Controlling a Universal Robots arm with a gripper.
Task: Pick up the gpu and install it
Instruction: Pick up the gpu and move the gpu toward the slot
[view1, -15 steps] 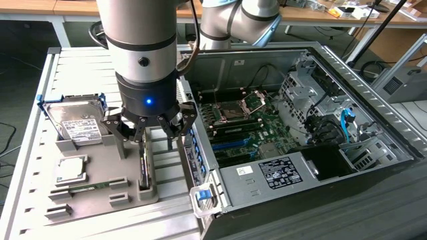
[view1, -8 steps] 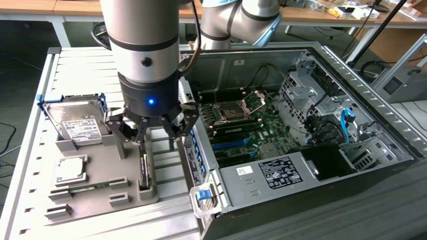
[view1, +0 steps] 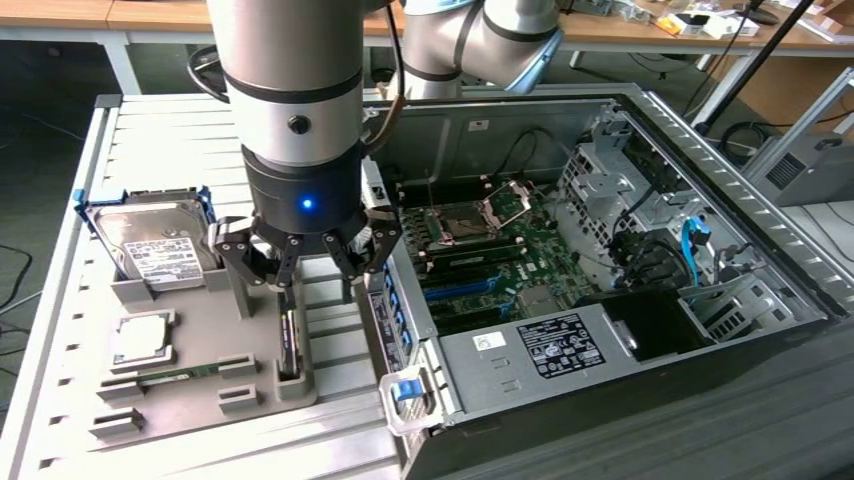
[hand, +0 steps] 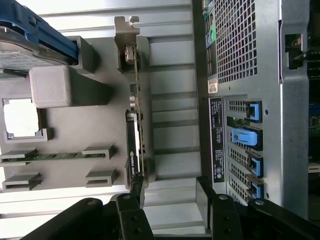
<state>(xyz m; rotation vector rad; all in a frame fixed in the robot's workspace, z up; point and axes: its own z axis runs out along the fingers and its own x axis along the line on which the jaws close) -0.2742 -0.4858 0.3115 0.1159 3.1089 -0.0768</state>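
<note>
The gpu (view1: 286, 340) is a thin dark card standing on edge in a slot of the grey holder tray (view1: 200, 300). In the wrist view the gpu (hand: 134, 125) runs lengthwise, with its silver bracket (hand: 126, 30) at the far end. My gripper (view1: 318, 280) hangs open just above the card, between the tray and the computer case. In the wrist view my gripper (hand: 169, 200) holds nothing. One of its fingers (hand: 132, 197) sits over the card's near end and the other stands toward the case.
The open computer case (view1: 747, 230) lies at the exterior view's right, its motherboard (view1: 494, 260) exposed. The case's rear panel with blue slot clips (hand: 250, 140) is close beside the gripper. On the tray sit a hard drive (view1: 154, 240), a processor (view1: 143, 338) and a memory stick (view1: 180, 375).
</note>
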